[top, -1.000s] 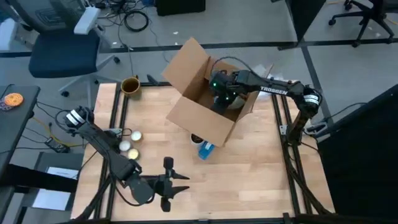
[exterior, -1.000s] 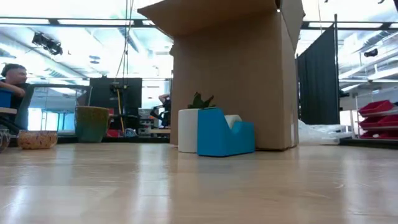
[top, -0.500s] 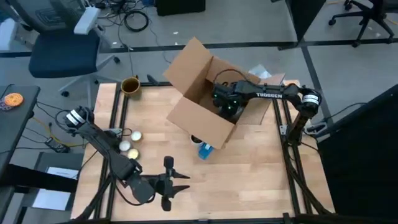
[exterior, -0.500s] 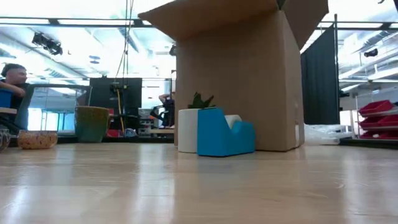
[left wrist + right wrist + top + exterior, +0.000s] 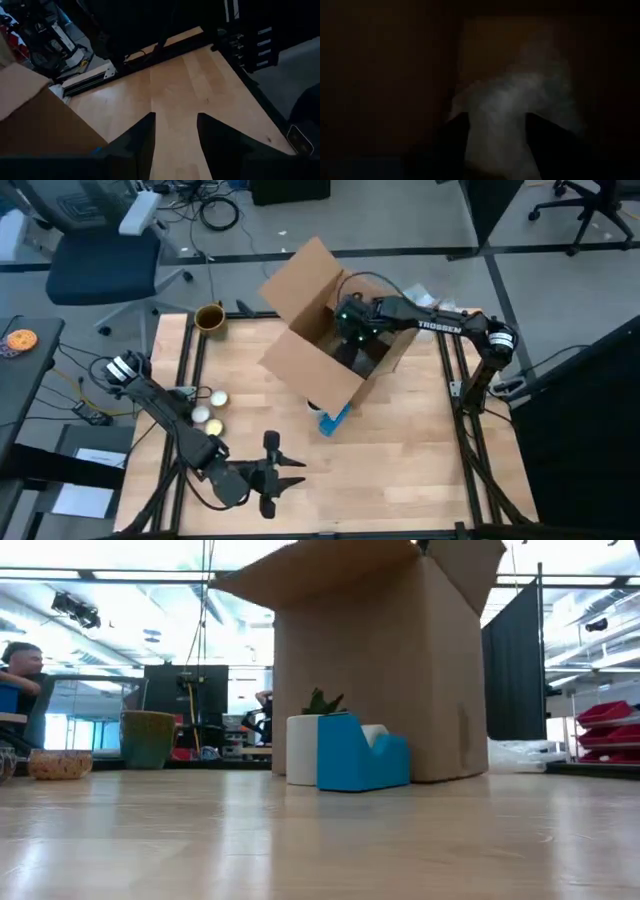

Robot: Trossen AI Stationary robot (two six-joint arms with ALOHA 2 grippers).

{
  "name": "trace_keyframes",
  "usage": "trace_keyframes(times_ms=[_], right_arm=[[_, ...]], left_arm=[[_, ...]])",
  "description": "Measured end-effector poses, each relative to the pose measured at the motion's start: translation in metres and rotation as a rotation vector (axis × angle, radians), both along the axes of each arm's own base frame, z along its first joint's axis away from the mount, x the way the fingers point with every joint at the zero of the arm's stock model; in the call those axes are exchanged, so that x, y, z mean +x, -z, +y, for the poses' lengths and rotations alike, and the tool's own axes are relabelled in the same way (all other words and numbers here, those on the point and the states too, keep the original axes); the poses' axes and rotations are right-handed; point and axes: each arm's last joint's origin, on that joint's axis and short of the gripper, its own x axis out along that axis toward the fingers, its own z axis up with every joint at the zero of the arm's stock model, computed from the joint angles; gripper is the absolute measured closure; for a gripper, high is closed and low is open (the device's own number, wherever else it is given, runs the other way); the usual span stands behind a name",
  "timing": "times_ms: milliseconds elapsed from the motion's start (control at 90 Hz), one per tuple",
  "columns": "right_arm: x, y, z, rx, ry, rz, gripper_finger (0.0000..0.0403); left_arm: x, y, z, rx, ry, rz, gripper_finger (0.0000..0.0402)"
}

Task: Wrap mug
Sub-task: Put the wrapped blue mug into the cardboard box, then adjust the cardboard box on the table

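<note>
An open cardboard box [image 5: 312, 355] stands on the far middle of the table. My right gripper [image 5: 352, 332] reaches down into it. In the dark right wrist view a white crumpled paper bundle [image 5: 520, 85] fills the gap of my right gripper [image 5: 495, 125]; what the paper holds is hidden. An olive mug [image 5: 209, 317] stands on its base at the table's far left corner. My left gripper [image 5: 290, 477] waits open near the front edge, with nothing between its fingers [image 5: 145, 135]. My right gripper has the white paper bundle's near part [image 5: 495, 145] between its two fingers, inside the box. The fingers come from above, slanting down into the box. What the bundle rests on is hidden by the dark and the box walls.
A blue tape dispenser [image 5: 335, 418] and a white pot with a small plant [image 5: 303, 748] stand against the box's near side. Two small white cups [image 5: 208, 407] sit at the left. Bare wood lies near and to the right of the box.
My right gripper went deeper into the box toward the near side, then drew back toward the far left. The box has slid and turned a little toward the table's left with it. Its flaps have shifted.
</note>
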Motion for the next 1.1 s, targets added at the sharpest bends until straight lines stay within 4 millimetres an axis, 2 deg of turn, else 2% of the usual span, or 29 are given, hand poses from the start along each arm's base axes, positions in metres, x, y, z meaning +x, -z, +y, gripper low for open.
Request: trace_keyframes(times_ms=[222,511,689,789,900,1100], right_arm=[[0.007,-0.059,0.006,-0.064,-0.02,-0.185,0.0169],[0.001,-0.142,0.032,-0.18,-0.122,-0.442,0.0163],[-0.012,-0.174,0.056,-0.213,-0.213,-0.526,0.0163],[-0.018,-0.183,0.083,-0.197,-0.319,-0.567,0.0163],[-0.023,-0.188,0.124,-0.154,-0.454,-0.597,0.0169],[-0.038,-0.188,0.214,-0.034,-0.714,-0.621,0.0182]], left_arm=[[0.0,0.001,0.0,0.009,0.0,0.009,0.0271],[0.0,0.001,0.0,0.008,0.0,0.009,0.0271],[0.0,0.001,0.0,-0.009,-0.004,0.008,0.0271],[-0.001,0.001,0.0,-0.011,-0.003,0.008,0.0271],[-0.001,0.001,-0.001,-0.01,-0.002,0.008,0.0271],[-0.001,0.001,-0.001,-0.014,-0.002,0.005,0.0271]])
